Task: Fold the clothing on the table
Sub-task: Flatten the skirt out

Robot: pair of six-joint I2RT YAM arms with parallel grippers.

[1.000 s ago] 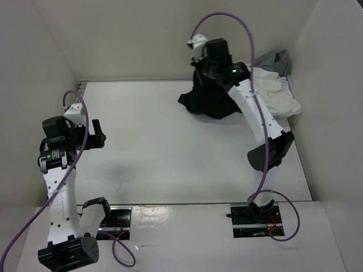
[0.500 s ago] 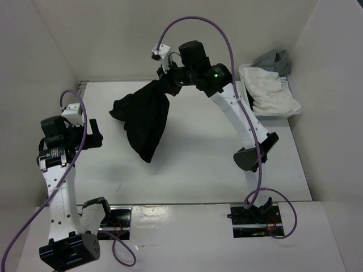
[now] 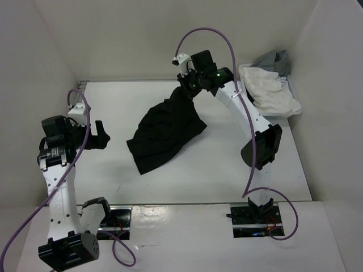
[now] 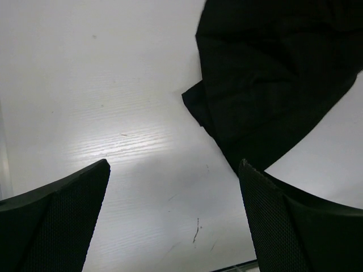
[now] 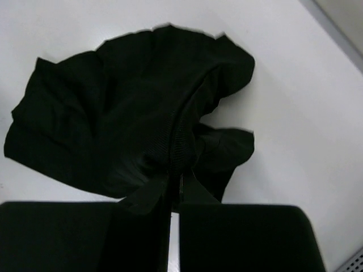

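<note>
Closest to me, on the left side, the left claw [image 3: 98,136] hovers above the white bench [image 3: 227,170] with its two dark fingers [image 4: 57,221] spread wide apart and nothing between them; it points toward the middle of the bench. From its own camera the nearest corner of the black skirt [image 3: 167,130] lies just ahead of the fingers, not touching them. The skirt sits around the middle of the bench, a little toward the far side, its lower end spread fairly flat on the surface and its upper end drawn up into a narrow peak. That peak runs into the right claw [image 3: 186,90], which is clenched tight on a bunched fold of the black fabric and holds it above the far part of the bench, the right arm reaching out over the bench from the right. Beyond that, in the far right corner, a crumpled white cloth [image 3: 269,90] lies with a grey cloth [image 3: 273,58] just behind it, both well apart from the skirt.
</note>
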